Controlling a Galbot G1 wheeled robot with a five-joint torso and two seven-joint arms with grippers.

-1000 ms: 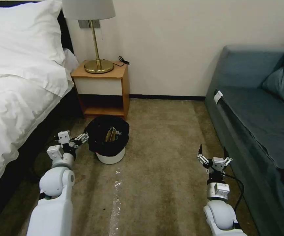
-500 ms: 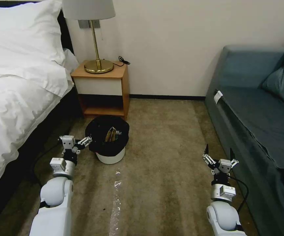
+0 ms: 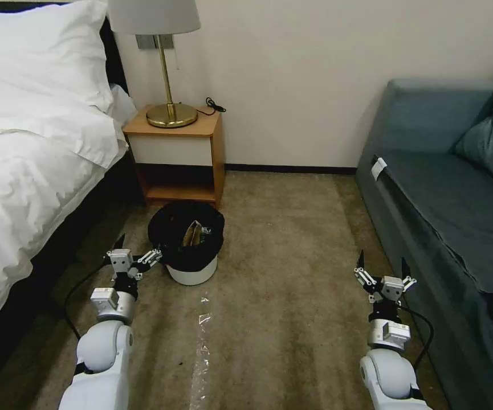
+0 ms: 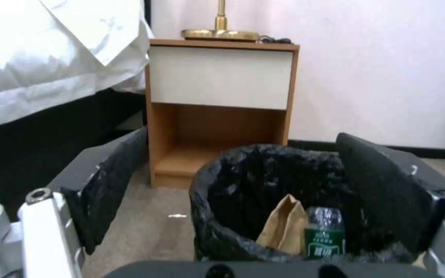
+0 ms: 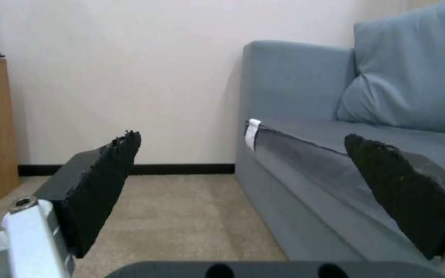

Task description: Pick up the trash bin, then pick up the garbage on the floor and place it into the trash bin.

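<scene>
Head view, trash bin beside left hand

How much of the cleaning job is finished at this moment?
Mostly done, it seems. The small white bin with black bag lining stands on the carpet by the nightstand and holds a crumpled tan paper bag and a small clear bottle with green label. Nothing is in hand: the left gripper beside the bin and the right gripper near the sofa are open. A clear plastic strip is visible on the carpet.
</scene>
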